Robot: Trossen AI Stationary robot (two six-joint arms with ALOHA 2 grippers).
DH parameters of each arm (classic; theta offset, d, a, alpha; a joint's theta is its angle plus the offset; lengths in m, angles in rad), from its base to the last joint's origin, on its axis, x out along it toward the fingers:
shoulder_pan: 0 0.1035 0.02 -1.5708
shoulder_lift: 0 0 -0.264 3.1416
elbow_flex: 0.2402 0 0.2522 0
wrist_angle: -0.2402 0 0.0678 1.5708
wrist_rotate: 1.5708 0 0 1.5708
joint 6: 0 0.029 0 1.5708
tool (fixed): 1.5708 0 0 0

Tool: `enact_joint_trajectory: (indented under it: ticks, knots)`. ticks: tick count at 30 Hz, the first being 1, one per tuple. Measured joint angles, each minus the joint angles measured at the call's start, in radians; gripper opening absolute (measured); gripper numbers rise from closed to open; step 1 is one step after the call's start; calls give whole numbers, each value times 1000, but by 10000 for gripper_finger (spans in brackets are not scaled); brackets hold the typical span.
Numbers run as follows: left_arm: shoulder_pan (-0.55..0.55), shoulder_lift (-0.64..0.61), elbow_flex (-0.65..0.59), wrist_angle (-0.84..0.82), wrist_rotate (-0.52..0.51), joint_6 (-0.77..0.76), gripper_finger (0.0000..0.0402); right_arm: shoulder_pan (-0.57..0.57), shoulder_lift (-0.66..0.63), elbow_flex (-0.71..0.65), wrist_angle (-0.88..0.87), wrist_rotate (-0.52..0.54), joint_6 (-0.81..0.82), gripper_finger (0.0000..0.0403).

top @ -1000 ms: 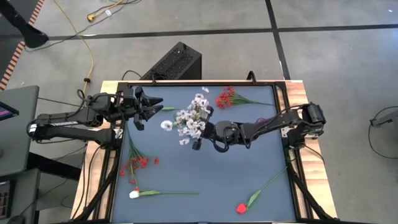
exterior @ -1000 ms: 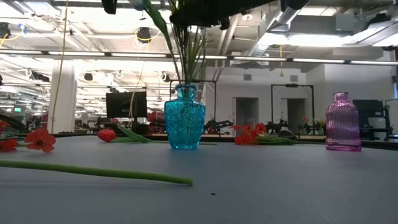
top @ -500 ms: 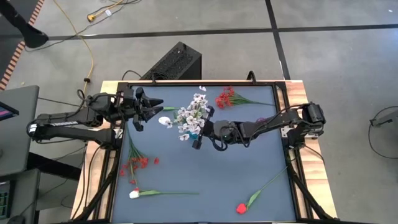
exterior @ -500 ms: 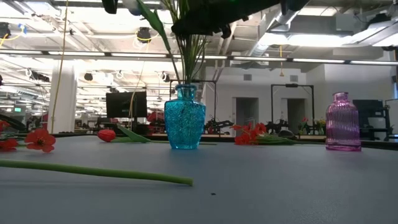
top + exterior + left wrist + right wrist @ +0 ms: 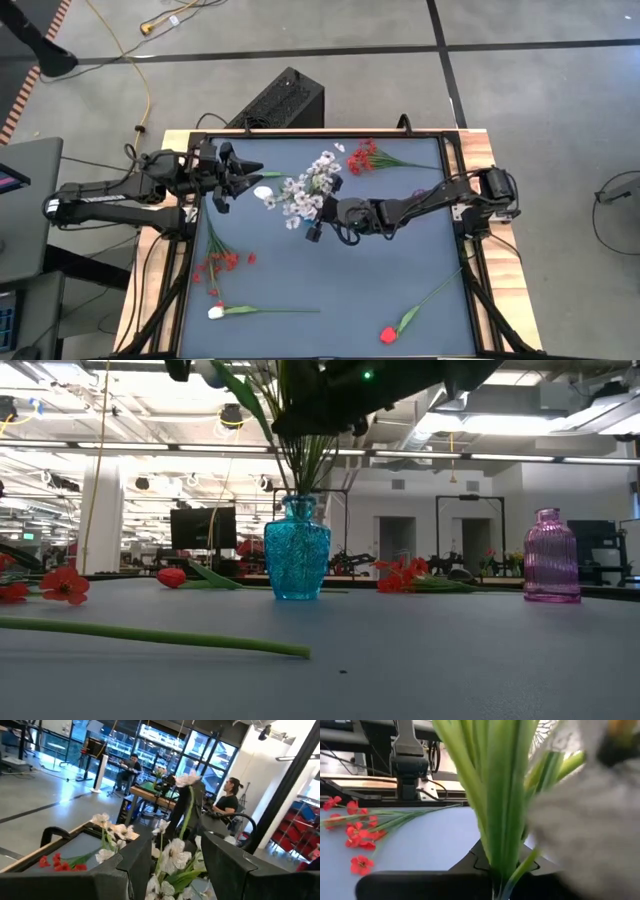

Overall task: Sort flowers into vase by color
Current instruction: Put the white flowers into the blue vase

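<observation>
Counter (image 5: 330, 290): dark blue-grey mat in a wooden frame, carrying both vases and the loose flowers. Left arm: reaches in from the left edge, its claw (image 5: 243, 176) part open and holding nothing, just beside the white bunch at the far-left part of the mat. Right arm: stretches across from the right edge, its claw (image 5: 322, 214) at the stems of the white bunch directly above the blue vase; whether its fingers grip or have let go cannot be told from these views. Blue vase (image 5: 297, 548): upright near mid-counter, holding the white flowers (image 5: 305, 190), green stems gathered in its neck. Pink vase (image 5: 551, 556): upright, well apart from the blue one, nothing showing in it. Red spray (image 5: 364, 157): lying at the far edge. Second red spray (image 5: 222, 264): lying by the left edge. White bud (image 5: 217, 312) and red bud (image 5: 388, 335): lying on long stems near the front edge. Step in hand, as judged: seating white stems in the blue vase. Next move likely calls for the right claw to lift straight clear without dragging stems out, then fetch the remaining white bud; reds appear destined for the pink vase.
</observation>
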Motion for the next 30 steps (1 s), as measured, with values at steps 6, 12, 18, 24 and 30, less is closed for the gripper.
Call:
enact_joint_trajectory:
  ticks: [6, 12, 18, 24, 30]
  knots:
    - [0, 0, 0, 1, -8, 0, 161, -14, -1, 0, -10, 7, 39, 93]
    - [0, 0, 0, 1, 1, 0, 161, -13, -2, 0, -30, 8, 56, 150]
    - [0, 0, 0, -9, 1, 0, 161, 4, -3, 40, -104, 0, 58, 230]
    - [0, 0, 0, -9, 1, 4, 161, 10, -3, 157, -436, -68, 101, 266]
    - [0, 0, 0, -10, 2, 5, 161, 6, -4, 288, -758, -157, 144, 268]
